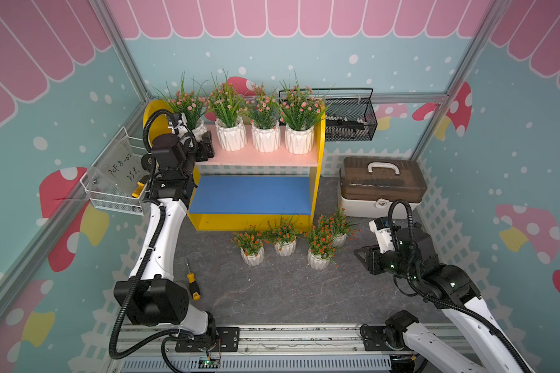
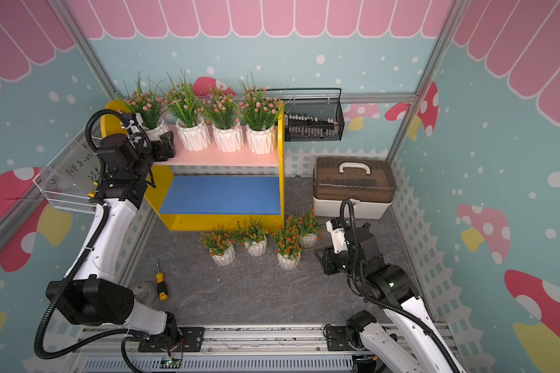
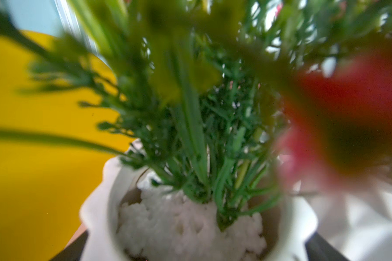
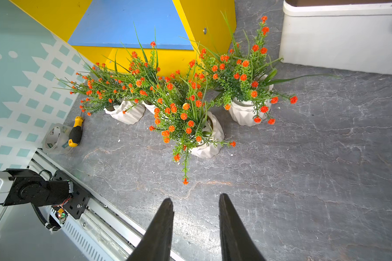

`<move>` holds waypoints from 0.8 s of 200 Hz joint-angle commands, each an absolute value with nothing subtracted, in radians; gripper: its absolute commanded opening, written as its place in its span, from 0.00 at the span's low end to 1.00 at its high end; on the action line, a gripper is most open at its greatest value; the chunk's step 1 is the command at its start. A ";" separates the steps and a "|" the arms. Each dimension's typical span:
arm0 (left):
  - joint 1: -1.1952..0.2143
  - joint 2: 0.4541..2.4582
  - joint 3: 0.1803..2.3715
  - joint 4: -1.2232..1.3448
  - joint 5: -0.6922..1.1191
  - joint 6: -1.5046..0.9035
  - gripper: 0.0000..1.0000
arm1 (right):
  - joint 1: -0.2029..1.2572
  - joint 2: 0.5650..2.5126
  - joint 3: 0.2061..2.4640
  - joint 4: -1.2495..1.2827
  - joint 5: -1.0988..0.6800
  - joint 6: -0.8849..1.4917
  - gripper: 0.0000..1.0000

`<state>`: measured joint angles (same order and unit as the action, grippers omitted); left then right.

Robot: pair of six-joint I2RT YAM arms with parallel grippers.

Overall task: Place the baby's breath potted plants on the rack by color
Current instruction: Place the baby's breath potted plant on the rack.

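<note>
Four pink-blossom plants (image 1: 240, 106) sit on the rack's (image 1: 319, 155) pink upper board (image 1: 256, 157). The left gripper (image 1: 202, 142) is clamped nearly fully open on the leftmost pot (image 3: 95, 203), by the yellow panel.

Four orange-red plants (image 1: 285, 234) stand on the table (image 1: 272, 297) just in front of the rack, and the blue lower board (image 1: 249, 193) has nothing on it. The right gripper (image 4: 195, 197) is part-open and holds nothing, short of the nearest pot (image 4: 209, 140).

Handling guess: light, hard, glossy pots with floppy, top-heavy sprigs that tangle with their neighbours. Grip across the ribbed body below the rim, never the foliage.
</note>
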<state>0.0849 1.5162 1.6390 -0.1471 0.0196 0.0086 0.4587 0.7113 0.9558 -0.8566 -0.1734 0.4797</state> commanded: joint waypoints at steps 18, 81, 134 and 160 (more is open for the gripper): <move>0.099 1.522 1.689 -0.063 0.012 0.037 0.85 | 0.455 0.716 0.947 -0.858 -0.166 0.476 0.33; 0.101 1.543 1.722 -0.112 0.039 0.040 0.99 | 0.456 0.716 0.946 -0.853 -0.170 0.476 0.33; 0.102 1.506 1.736 -0.158 0.033 0.037 0.99 | 0.455 0.704 0.934 -0.851 -0.174 0.476 0.33; 0.103 1.468 1.733 -0.190 0.022 0.035 0.99 | 0.454 0.701 0.930 -0.848 -0.176 0.474 0.33</move>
<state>0.0925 1.5303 1.7126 -0.1528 0.0273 0.0200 0.4587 0.7128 0.9455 -0.8536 -0.1738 0.4793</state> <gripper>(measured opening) 0.991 0.332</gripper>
